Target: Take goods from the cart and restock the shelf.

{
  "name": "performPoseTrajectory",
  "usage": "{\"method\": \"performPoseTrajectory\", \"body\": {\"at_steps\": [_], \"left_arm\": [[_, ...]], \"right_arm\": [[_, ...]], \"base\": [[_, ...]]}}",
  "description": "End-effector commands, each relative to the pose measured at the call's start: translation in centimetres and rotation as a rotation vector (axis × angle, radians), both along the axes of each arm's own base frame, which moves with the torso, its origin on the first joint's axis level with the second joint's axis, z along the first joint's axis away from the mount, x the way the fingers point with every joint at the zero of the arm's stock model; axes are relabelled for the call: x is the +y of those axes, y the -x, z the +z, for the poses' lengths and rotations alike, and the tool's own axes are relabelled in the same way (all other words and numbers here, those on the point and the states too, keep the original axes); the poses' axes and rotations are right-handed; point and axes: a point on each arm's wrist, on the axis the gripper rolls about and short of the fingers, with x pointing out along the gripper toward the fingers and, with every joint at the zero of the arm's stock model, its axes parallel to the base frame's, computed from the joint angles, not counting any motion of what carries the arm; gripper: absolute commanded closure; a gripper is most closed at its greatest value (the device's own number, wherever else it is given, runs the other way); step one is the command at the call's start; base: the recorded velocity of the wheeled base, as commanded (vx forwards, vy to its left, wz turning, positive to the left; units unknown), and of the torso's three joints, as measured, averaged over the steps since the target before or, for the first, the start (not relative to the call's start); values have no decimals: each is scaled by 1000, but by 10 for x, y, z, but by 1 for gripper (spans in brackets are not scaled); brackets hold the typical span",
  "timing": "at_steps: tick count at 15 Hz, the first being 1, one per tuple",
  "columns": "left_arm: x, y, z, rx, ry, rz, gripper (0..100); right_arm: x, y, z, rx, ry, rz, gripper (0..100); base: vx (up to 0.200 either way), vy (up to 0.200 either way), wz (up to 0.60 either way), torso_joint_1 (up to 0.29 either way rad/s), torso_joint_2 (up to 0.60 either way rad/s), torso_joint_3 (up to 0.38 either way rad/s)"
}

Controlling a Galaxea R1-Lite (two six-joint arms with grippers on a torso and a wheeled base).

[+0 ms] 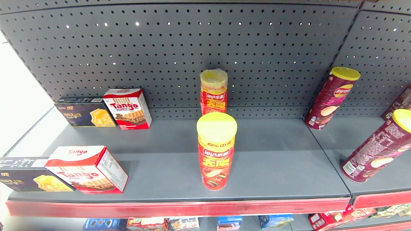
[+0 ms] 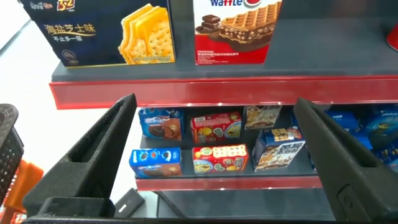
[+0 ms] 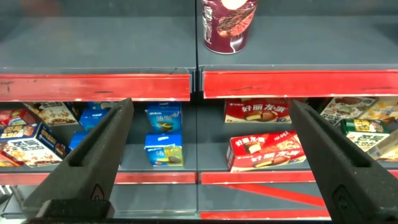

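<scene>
The left claw [image 2: 214, 99] is spread wide and holds nothing, and the right claw [image 3: 211, 104] is likewise spread and empty; both face the red front edge [image 1: 179, 207] of the shelf [image 1: 276, 160]. Below that edge, lower shelves carry rows of small boxes [image 1: 229, 222]. On the grey shelf, near its front and about midway along, the front red can [image 1: 215, 150] stands upright with a yellow lid. Left of the front red can, also near the front, a front wafer box [image 1: 88, 170] sits touching a front dark cracker box [image 1: 29, 175], which lies farther left. Right of the front red can, past a seam in the shelf, stands a front maroon can [image 1: 375, 147] with a yellow lid. Straight behind the front red can, and apart from it, the rear red can [image 1: 213, 91] stands against the pegboard back [image 1: 160, 57]. Behind and left of the front red can, a rear wafer box [image 1: 130, 109] and a rear dark cracker box [image 1: 85, 112] sit side by side at the back. Behind and right of it, a rear maroon can [image 1: 332, 98] stands by the pegboard.
</scene>
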Motion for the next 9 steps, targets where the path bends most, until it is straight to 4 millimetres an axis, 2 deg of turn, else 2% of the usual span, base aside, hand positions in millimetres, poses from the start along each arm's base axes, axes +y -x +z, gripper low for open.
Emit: {"method": "performPoseTrajectory", "body": {"at_steps": [1, 9], "left_arm": [[0, 0, 0, -1, 0, 1, 0], [0, 0, 0, -1, 0, 1, 0]], "right_arm": [[0, 0, 0, 1, 0, 1, 0], [0, 0, 0, 1, 2, 4, 0]], "base": [[0, 0, 0, 0, 0, 0], [0, 0, 0, 0, 0, 0]]}}
